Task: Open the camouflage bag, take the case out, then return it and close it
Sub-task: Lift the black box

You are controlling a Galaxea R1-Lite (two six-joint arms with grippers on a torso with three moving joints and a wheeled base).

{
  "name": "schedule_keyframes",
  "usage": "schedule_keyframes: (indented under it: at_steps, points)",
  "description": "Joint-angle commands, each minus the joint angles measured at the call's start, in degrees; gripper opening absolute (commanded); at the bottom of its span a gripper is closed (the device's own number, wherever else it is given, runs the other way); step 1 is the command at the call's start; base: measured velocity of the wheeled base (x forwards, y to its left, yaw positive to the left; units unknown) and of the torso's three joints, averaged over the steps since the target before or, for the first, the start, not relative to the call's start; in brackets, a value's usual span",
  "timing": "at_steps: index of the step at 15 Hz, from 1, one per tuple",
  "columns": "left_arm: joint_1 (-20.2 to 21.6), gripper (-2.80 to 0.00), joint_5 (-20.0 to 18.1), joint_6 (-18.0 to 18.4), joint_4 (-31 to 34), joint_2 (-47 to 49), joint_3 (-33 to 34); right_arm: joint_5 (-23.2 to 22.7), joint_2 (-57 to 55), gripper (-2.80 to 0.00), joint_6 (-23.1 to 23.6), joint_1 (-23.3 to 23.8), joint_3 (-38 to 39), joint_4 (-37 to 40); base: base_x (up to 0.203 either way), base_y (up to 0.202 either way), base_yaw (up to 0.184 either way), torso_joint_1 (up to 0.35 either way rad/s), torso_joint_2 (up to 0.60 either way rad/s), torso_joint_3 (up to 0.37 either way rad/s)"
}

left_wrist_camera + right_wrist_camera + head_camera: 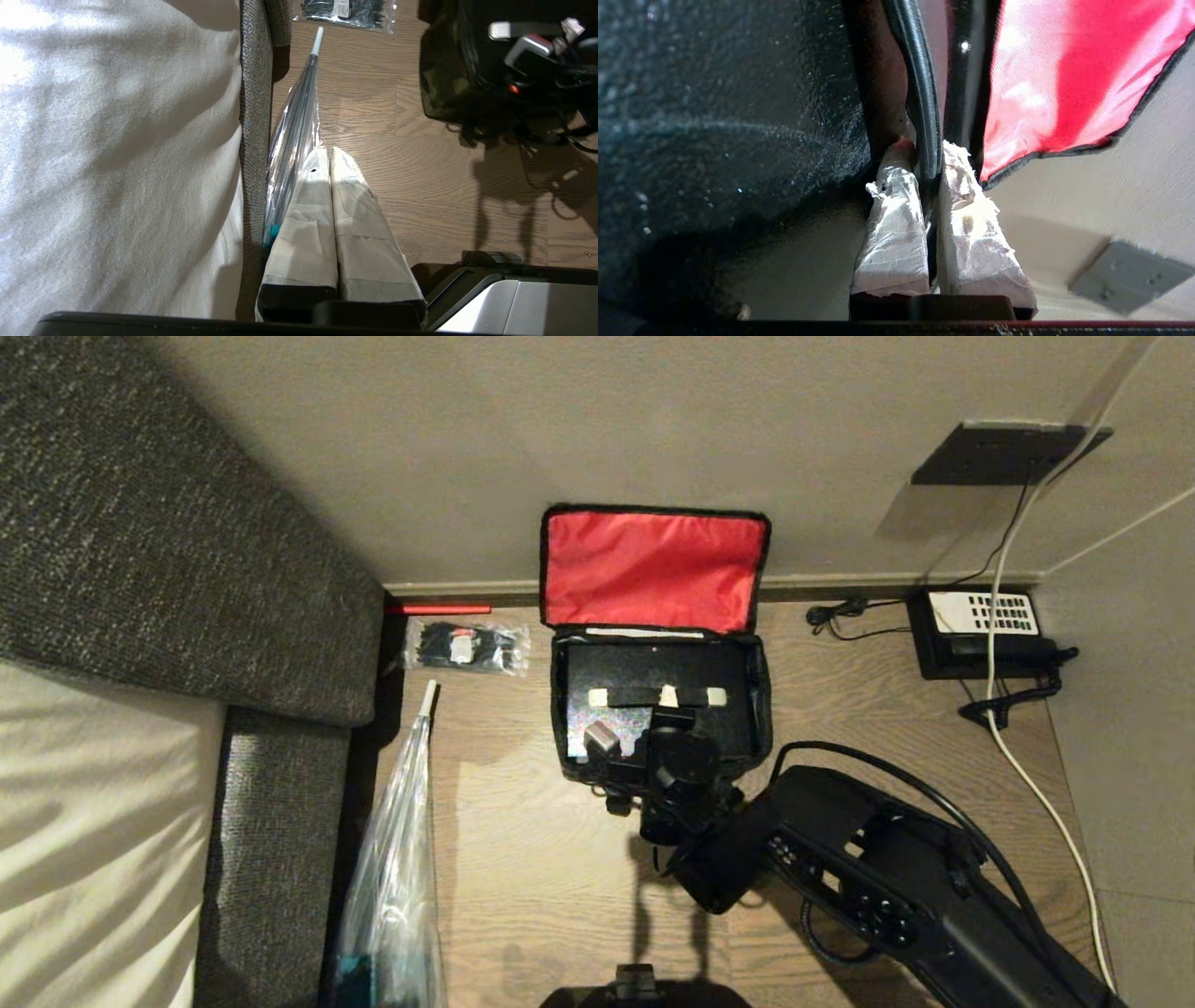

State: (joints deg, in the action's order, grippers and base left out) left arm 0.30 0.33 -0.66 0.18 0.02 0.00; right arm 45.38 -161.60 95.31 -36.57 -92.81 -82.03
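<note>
Two taped fingers [887, 233] of the right gripper [930, 154] are pinched on the thin black handle [920, 93] of the case [653, 695], the strap running up between the jaws with a pad on each side of it. In the head view that gripper reaches down from the right arm [868, 877] over the near half of the open camouflage bag [761, 709], which stands on the wooden floor [523, 859] against the far wall, midway along it. Its lid flap [653, 569] is thrown back upright against the wall, red lining facing out. The case lies flat inside the bag, its speckled black face showing, the handle's whitish ends across its middle just beyond the jaws.

The left gripper [331, 154] hangs parked near the sofa's edge, well apart from the bag, jaws pressed together on nothing. A folded clear umbrella lies along the floor's left edge beside the sofa [168, 569], a packet of zip ties [467, 647] sits near the far left corner, and a black telephone [980, 635] rests by the far right corner.
</note>
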Motion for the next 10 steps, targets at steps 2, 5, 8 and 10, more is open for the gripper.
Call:
schedule_keyframes:
  at_steps: [2, 5, 8, 10]
  points:
    - [0.05, -2.8, 0.02, -0.04, -0.01, -0.11, 0.09, 1.1, 8.43, -2.8, 1.03, -1.21, 6.22, -1.56, 0.0, 0.0, 0.0, 0.0, 0.0, 0.0]
    - [-0.04, -2.8, 0.02, -0.04, -0.01, -0.11, 0.18, 2.47, 12.24, -2.8, 2.1, -3.62, 6.95, -1.73, 0.0, 0.0, 0.0, 0.0, 0.0, 0.0]
    - [-0.03, -2.8, 0.02, -0.04, -0.01, -0.11, 0.18, 4.87, 17.05, -2.8, 1.38, -6.7, 9.36, -1.83, 0.0, 0.0, 0.0, 0.0, 0.0, 0.0]
    - [0.04, -2.8, 0.02, -0.04, -0.01, -0.11, 0.17, 4.99, 18.85, -2.8, 1.1, -7.06, 11.45, -1.9, 0.0, 0.0, 0.0, 0.0, 0.0, 0.0]
